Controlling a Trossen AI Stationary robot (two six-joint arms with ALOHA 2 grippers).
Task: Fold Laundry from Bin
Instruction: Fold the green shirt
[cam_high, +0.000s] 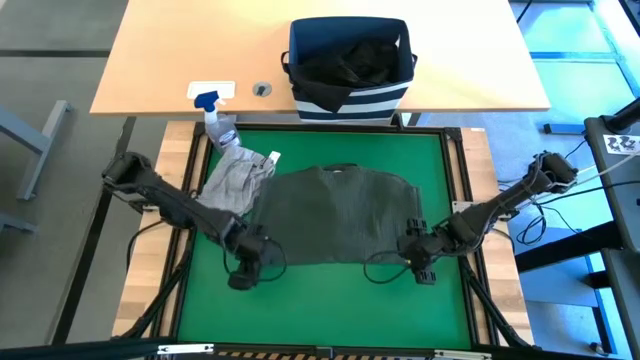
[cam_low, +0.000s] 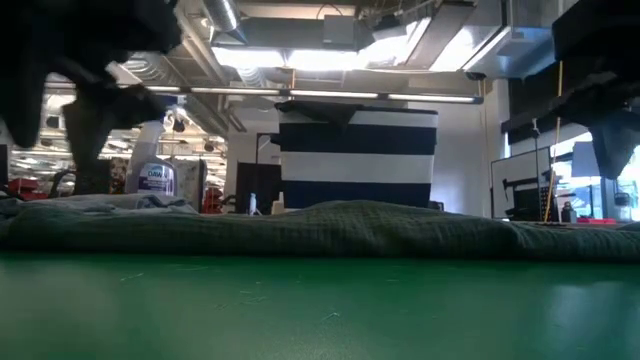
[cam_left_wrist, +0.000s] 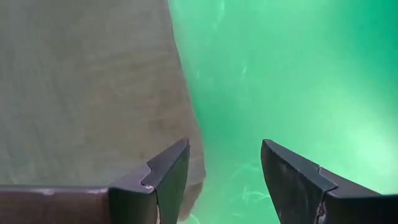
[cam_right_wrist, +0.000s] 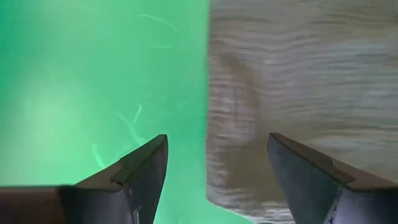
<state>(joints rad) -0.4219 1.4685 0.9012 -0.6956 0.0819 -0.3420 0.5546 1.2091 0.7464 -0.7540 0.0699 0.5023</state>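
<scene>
The left gripper (cam_high: 246, 272) and right gripper (cam_high: 420, 266) hover with jaws partly open at the near corners of the dark olive garment (cam_high: 335, 215), spread flat on the green desk (cam_high: 330, 305). A grey garment (cam_high: 232, 180) lies beside it. Farther back, the bin (cam_high: 350, 70) holds what seems black cloth.

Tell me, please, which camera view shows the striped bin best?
The high view: the bin appears whole, on the wooden table, dark laundry inside. The low view shows only its striped side behind the olive garment. Neither wrist view shows it.
</scene>
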